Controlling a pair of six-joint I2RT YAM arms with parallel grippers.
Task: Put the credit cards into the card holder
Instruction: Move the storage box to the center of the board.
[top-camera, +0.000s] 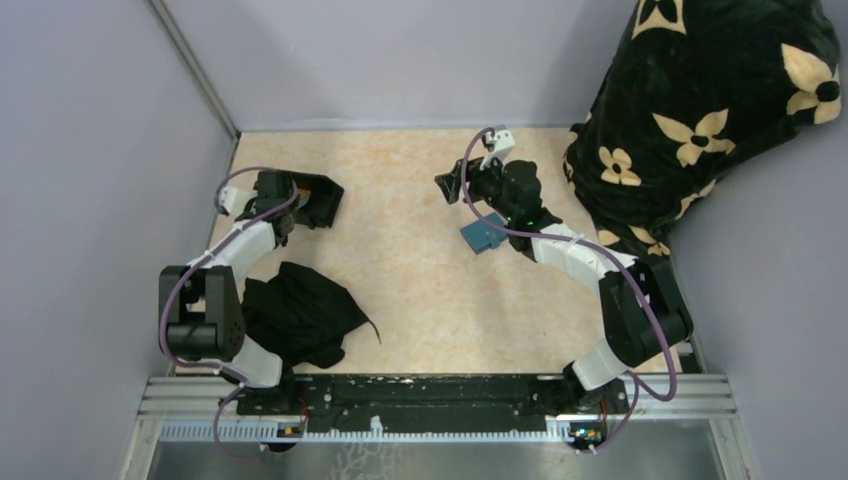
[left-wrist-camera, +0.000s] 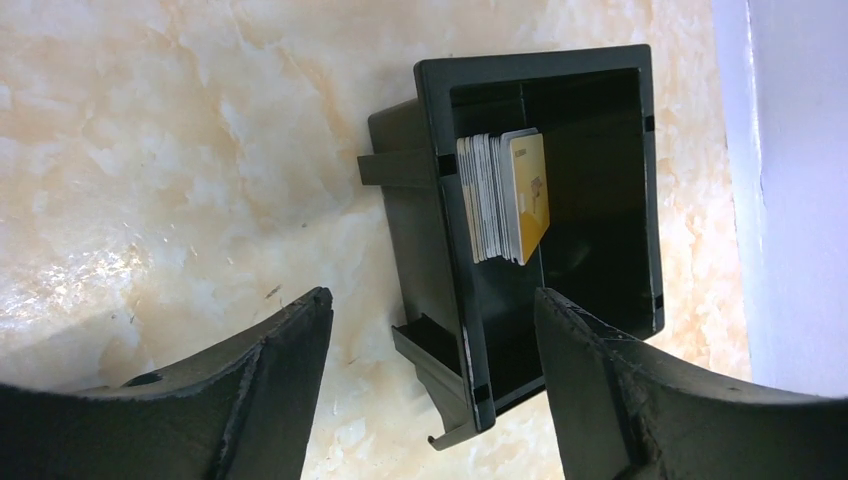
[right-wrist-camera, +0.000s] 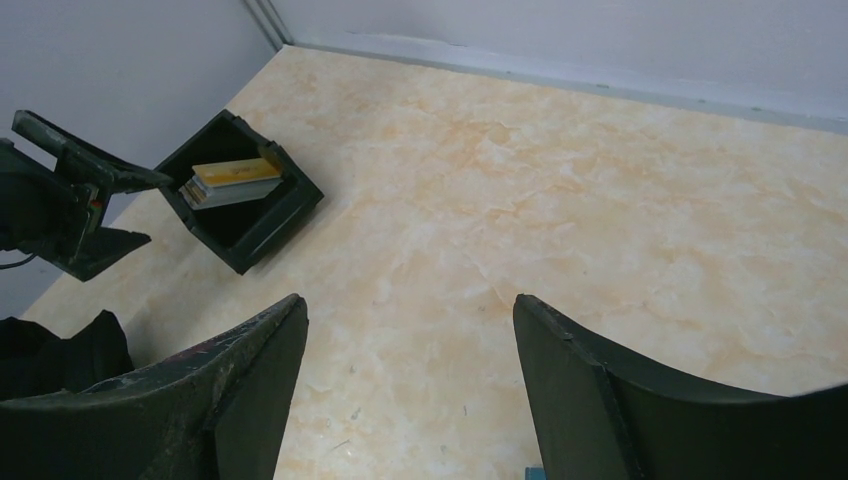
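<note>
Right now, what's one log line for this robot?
left fingers: open above black tray; credit cards: stacked in tray; right fingers: open, empty; card holder: on table

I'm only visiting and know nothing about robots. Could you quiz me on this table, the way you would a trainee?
1. True or false: the credit cards are inside the teal card holder.
2. Which one hovers at the black tray? A) left end effector B) right end effector
3. What dark, crumpled thing lies beside the left arm's base?

Key:
1. False. They stand on edge in the black tray; the teal card holder lies apart, by the right arm.
2. A. Its jaws are open, and so are those of the right end effector.
3. A black cloth.
</note>
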